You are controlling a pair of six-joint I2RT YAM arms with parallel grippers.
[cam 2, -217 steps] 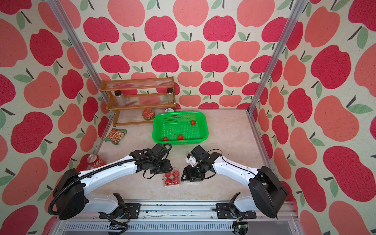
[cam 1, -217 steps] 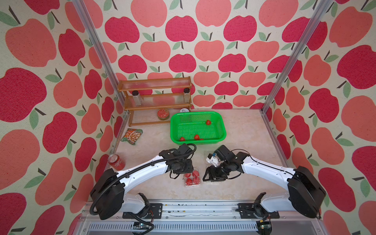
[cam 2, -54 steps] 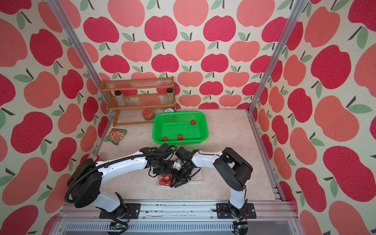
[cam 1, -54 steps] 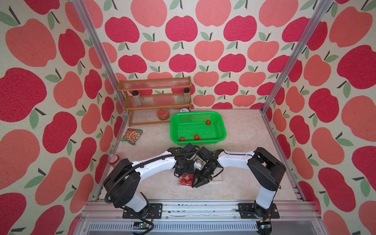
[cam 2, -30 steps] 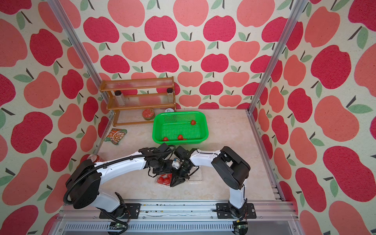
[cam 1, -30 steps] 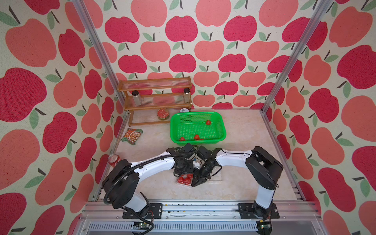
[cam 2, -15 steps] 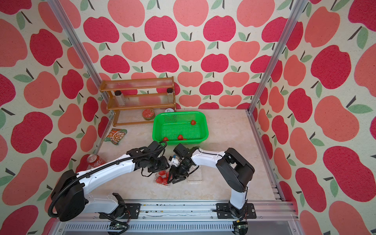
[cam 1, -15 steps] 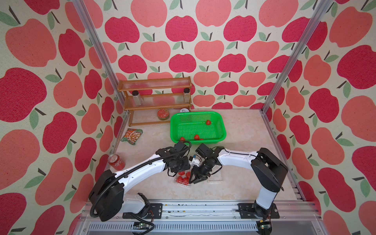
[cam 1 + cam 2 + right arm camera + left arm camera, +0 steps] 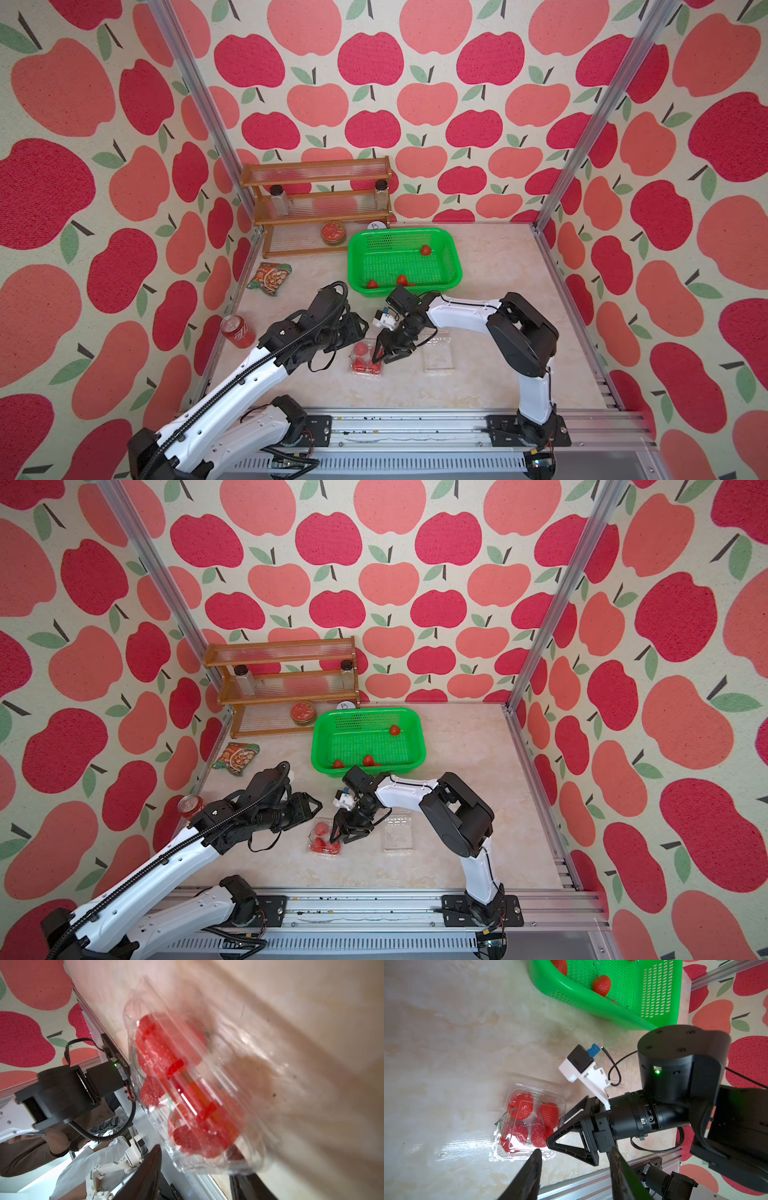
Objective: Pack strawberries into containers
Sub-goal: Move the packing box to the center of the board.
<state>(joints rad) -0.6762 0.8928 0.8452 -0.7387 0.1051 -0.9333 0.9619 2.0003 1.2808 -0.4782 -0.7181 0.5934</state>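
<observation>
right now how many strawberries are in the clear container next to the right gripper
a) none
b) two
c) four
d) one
c: the left wrist view shows four strawberries packed inside the clear container, with the right gripper at its edge.

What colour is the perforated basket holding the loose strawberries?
The basket is bright green all over, walls and floor dotted with small holes; clearest in a top view.

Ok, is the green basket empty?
No, at least three strawberries lie inside the green basket in a top view.
</observation>
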